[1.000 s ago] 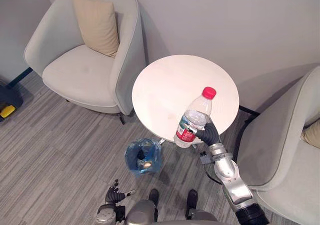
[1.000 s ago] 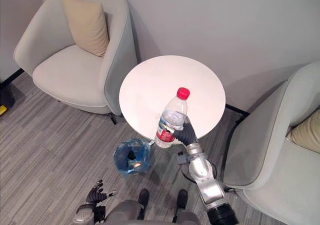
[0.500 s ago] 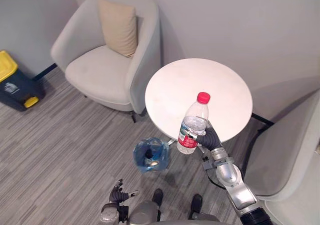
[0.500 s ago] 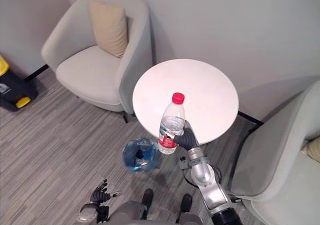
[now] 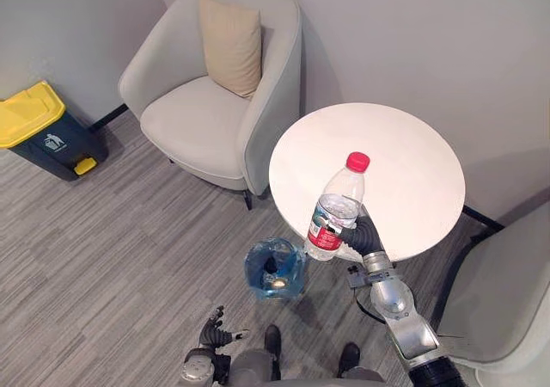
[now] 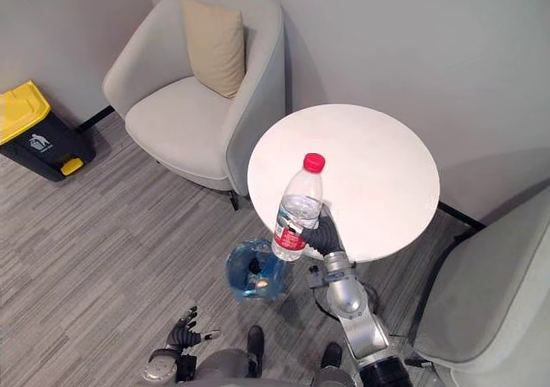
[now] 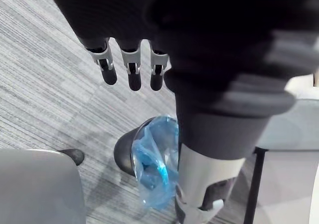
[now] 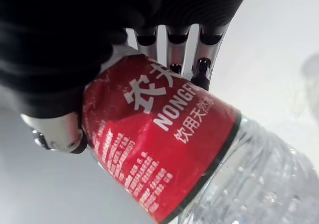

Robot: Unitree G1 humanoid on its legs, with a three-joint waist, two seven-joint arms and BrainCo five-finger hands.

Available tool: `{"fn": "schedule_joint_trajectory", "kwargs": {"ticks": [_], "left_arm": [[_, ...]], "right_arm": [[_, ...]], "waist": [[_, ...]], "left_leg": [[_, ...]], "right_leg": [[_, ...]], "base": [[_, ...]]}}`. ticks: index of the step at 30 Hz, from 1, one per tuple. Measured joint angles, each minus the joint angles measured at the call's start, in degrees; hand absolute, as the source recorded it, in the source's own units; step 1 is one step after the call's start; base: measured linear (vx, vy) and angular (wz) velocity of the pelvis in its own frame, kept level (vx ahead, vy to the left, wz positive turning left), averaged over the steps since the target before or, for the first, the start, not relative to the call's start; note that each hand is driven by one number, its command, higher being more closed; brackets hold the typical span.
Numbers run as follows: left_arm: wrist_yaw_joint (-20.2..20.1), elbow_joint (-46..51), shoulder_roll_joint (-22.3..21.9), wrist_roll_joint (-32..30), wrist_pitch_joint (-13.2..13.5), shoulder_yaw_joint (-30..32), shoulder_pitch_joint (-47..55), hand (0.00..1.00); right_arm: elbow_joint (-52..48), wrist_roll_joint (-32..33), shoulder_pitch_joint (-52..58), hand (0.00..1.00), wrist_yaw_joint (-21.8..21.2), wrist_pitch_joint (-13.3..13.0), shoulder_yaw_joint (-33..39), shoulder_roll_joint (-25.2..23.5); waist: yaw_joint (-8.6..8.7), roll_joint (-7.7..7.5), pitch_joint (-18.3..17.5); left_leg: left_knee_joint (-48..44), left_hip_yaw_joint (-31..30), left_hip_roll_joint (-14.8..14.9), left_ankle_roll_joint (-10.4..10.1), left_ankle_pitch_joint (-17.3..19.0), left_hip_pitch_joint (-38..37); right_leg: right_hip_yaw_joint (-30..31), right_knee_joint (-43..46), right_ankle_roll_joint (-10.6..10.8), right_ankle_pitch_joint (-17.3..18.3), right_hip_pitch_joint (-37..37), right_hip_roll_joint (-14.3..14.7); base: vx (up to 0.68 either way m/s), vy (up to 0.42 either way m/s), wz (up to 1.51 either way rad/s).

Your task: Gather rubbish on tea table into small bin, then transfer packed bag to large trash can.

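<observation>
One plastic bottle (image 5: 337, 205), clear with a red cap and red label, is what the job turns on just now.

From the head views, the right hand (image 5: 362, 236) holds it upright in the air above the near edge of the round white table (image 5: 412, 163), whose top looks bare. On the floor (image 5: 129, 232), just beside that edge and to the robot's left of the bottle, stands the small bin (image 5: 296, 262), lined in blue plastic and not empty by the look of it. The left hand (image 5: 215, 334) hangs low at the robot's side, near the bin. Well apart from all this, past a grey armchair (image 5: 215, 112), sits the large trash can (image 5: 43, 129) with its yellow lid.

In the left wrist view that hand's fingers (image 7: 133, 70) hang straight and slightly spread, holding nothing, with the bin beyond them.

In the right wrist view the fingers (image 8: 202, 67) and thumb are wrapped round the bottle's red label, clamping it.

I'd say the gathering step is in hand, likely on its last item. Next the bottle needs carrying leftward and down over the bin's mouth before the fingers let go. Released early, it would strike the rim or the floor.
</observation>
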State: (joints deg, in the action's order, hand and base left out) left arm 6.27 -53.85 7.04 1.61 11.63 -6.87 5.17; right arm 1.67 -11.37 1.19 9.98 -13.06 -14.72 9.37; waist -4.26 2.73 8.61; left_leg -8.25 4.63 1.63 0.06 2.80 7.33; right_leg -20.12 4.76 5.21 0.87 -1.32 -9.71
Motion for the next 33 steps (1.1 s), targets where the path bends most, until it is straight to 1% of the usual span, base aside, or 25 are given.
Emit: {"fn": "schedule_joint_trajectory", "kwargs": {"ticks": [1,2,3,4,5,6,7,8,9,10,11,12,13,14,15,16,17,20,24,28,31,32,33], "left_arm": [[-0.05,0.02,0.13,0.0,0.03,-0.01,0.03,0.0],[-0.11,0.04,0.49,0.01,0.11,-0.21,0.11,0.0],[-0.15,0.13,0.78,0.01,0.11,-0.31,0.1,0.0],[-0.15,0.35,0.97,-0.02,0.11,-0.35,0.03,0.0],[-0.2,0.42,1.12,-0.01,0.07,-0.35,0.03,0.0],[-0.31,0.74,1.33,-0.01,0.15,-0.35,0.01,0.0],[-0.34,0.84,1.33,-0.03,0.04,-0.53,0.05,0.0],[-0.4,0.88,1.41,0.03,-0.02,-1.19,-0.12,0.0],[-0.59,0.85,2.19,-0.04,-0.02,-1.65,-0.26,0.0],[-0.73,0.82,2.42,-0.04,-0.02,-1.74,-0.26,0.0],[-1.03,0.82,3.19,-0.05,-0.02,-2.29,-0.37,0.0],[-1.21,0.88,3.71,-0.07,0.05,-2.65,-0.56,0.0],[-1.11,-0.11,2.74,-0.13,-0.15,-2.66,-1.67,0.0],[-1.19,0.37,1.75,-0.15,0.2,-2.99,-1.77,0.0],[-1.12,0.46,1.35,-0.14,0.39,-2.97,-1.71,0.0],[-1.11,0.29,1.17,-0.13,0.28,-2.66,-1.58,0.0],[-1.11,0.22,1.16,-0.11,0.12,-2.55,-1.31,0.0],[-1.11,0.16,1.05,-0.1,0.09,-2.53,-0.61,0.0],[-1.11,-0.1,1.06,-0.1,0.11,-2.55,-0.6,0.0],[-1.1,-0.22,1.12,-0.08,0.09,-2.48,-0.59,0.0],[-1.12,-0.29,1.16,-0.08,0.09,-2.43,-0.59,0.0],[-1.08,-0.19,1.17,-0.09,0.12,-2.32,-0.58,0.0],[-1.07,-0.12,1.17,-0.07,0.14,-2.21,-0.6,0.0]], "right_arm": [[0.66,0.0,0.15,1.0,-0.02,0.1,-0.36,-0.05],[1.47,0.0,0.38,1.0,-0.11,0.16,-1.44,0.01],[1.48,0.0,0.72,1.0,-0.14,0.19,-1.98,0.03],[1.45,-0.04,1.01,1.0,-0.27,0.18,-2.49,0.08],[1.38,-0.03,1.44,1.0,-0.27,0.18,-2.75,0.1],[1.38,-0.05,2.2,1.0,-0.34,0.19,-3.08,0.64],[1.37,-0.1,2.42,1.0,-0.43,0.19,-3.18,1.12],[1.0,-0.24,3.19,1.0,-0.75,0.18,-3.21,1.11],[0.57,-0.31,3.43,1.0,-1.4,0.18,-3.32,1.13],[0.21,-0.37,3.49,1.0,-1.5,0.19,-3.3,1.12],[-1.56,-0.39,3.9,1.0,-1.44,0.12,-2.88,1.14],[-3.08,-0.38,4.38,1.0,-1.41,0.07,-2.47,1.07],[-3.96,-0.33,4.32,1.0,-1.35,-0.52,-1.26,1.31],[-4.02,-0.31,4.26,1.0,-1.3,-0.47,-0.18,2.24],[-4.02,-0.31,4.09,1.0,-1.39,-0.39,0.27,2.58],[-4.01,-0.28,3.9,1.0,-1.35,-0.34,0.71,2.33],[-4.01,-0.21,3.96,1.0,-1.33,-0.27,0.92,2.24],[-4.01,0.13,4.94,1.0,-1.36,-0.14,1.89,2.2],[-3.96,0.28,5.53,1.0,-1.42,-0.13,2.89,2.18],[-3.59,0.3,5.42,1.0,-1.45,-0.14,2.76,1.23],[-2.25,0.72,5.34,1.0,-1.48,-0.17,1.63,0.98],[-1.99,0.83,5.27,1.0,-1.47,-0.17,0.44,1.19],[-1.96,0.87,5.09,1.0,-1.46,-0.17,0.24,1.25]], "waist": [[-0.01,-0.24,0.2],[0.14,-0.82,0.43],[0.36,-1.2,0.64],[0.36,-1.33,0.82],[0.58,-1.32,0.81],[1.13,-1.43,1.01],[1.66,-1.23,1.07],[2.52,-0.55,1.44],[2.74,-1.15,1.43],[2.92,-1.44,1.31],[3.51,-2.2,1.25],[3.41,-3.36,0.94],[3.55,-3.12,1.23],[3.26,-1.53,0.76],[2.79,-0.93,0.66],[2.46,-0.73,0.69],[2.07,-0.79,0.71],[2.0,-1.4,0.51],[1.92,-2.18,0.19],[1.71,-2.46,0.07],[1.84,-2.61,0.09],[1.63,-2.67,0.03],[1.53,-2.67,0.04]], "left_leg": [[-1.48,-0.03,-0.11,0.01,1.44,0.15],[-4.56,-0.46,-0.75,0.16,4.22,0.38],[-6.56,-1.0,-1.17,0.34,5.66,0.61],[-9.05,-2.29,-1.46,0.61,7.26,1.25],[-10.05,-3.19,-1.66,0.82,7.76,1.71],[-10.5,-6.12,-2.04,1.01,7.86,1.93],[-10.6,-7.38,-1.95,1.03,7.85,1.78],[-10.65,-10.7,-1.84,1.26,7.58,2.07],[-10.35,-13.65,-2.0,0.81,7.25,2.09],[-10.15,-14.75,-2.2,0.44,7.03,2.09],[-10.0,-16.82,-3.15,-0.39,6.52,2.17],[-10.35,-17.99,-4.74,-0.58,6.51,2.42],[-11.53,-20.48,-5.6,-1.13,6.76,2.68],[-11.18,-21.09,-4.85,-1.48,6.55,3.39],[-10.23,-21.47,-4.26,-1.81,6.35,3.43],[-8.38,-21.82,-3.41,-2.62,5.8,3.04],[-6.9,-21.84,-2.71,-3.36,5.27,2.44],[-3.13,-22.18,-1.49,-3.86,3.51,-0.21],[-1.01,-24.12,-1.51,-4.22,1.85,-0.96],[0.57,-25.72,-1.61,-4.63,-0.25,-1.17],[2.8,-28.21,-1.59,-5.25,-2.5,-0.82],[3.89,-28.74,-1.7,-5.17,-3.57,0.11],[4.32,-28.86,-1.74,-5.16,-3.62,0.45]], "right_leg": [[0.06,3.45,0.24,2.11,-0.47,-0.69],[0.09,8.97,0.49,5.54,-1.16,-2.28],[0.25,12.4,0.44,7.38,-1.71,-3.25],[2.46,17.99,-0.13,8.33,-3.71,-3.99],[4.85,21.94,-1.21,8.25,-5.41,-4.1],[10.32,31.07,-8.07,6.9,-9.83,-3.13],[12.0,32.53,-7.93,7.98,-11.24,-2.29],[16.25,30.88,-5.27,10.74,-11.78,1.01],[20.27,27.27,-3.75,12.22,-12.33,4.16],[21.32,25.52,-3.56,12.33,-12.48,5.04],[22.85,20.08,-2.96,11.59,-12.38,5.89],[23.22,16.12,-2.68,9.03,-11.95,5.28],[21.56,16.42,-1.47,7.32,-11.3,4.63],[19.93,14.61,-1.82,7.1,-10.64,5.0],[19.29,13.68,-2.2,6.65,-10.34,5.4],[18.43,12.32,-2.51,6.26,-9.87,5.85],[17.73,11.32,-2.81,5.94,-9.18,6.24],[15.35,7.46,-3.1,5.29,-4.92,6.77],[12.78,5.75,-3.22,5.19,-3.38,6.57],[10.3,3.62,-3.49,4.12,-1.62,6.5],[7.58,3.01,-3.61,3.92,-1.35,6.42],[6.39,3.02,-3.66,3.98,-1.79,6.34],[5.87,3.03,-3.44,4.31,-2.11,6.3]], "base": [[0.01,0.061,0.15],[0.0,0.045,0.22],[0.01,0.045,0.25],[0.03,0.042,0.29],[0.08,0.057,0.65],[0.1,0.037,0.78],[0.16,-0.01,1.17],[0.14,-0.079,1.24],[0.13,-0.108,1.24],[0.13,-0.15,1.28],[0.11,-0.141,1.05],[0.17,-0.198,1.38],[0.18,-0.177,1.1],[0.21,-0.19,0.88],[0.15,-0.126,0.42],[0.12,-0.131,0.22],[0.08,-0.106,0.22],[0.1,-0.084,0.35],[0.04,-0.014,0.4],[-0.03,0.012,0.36],[-0.09,0.006,0.51],[-0.11,0.004,0.44],[-0.16,0.003,0.42]]}}
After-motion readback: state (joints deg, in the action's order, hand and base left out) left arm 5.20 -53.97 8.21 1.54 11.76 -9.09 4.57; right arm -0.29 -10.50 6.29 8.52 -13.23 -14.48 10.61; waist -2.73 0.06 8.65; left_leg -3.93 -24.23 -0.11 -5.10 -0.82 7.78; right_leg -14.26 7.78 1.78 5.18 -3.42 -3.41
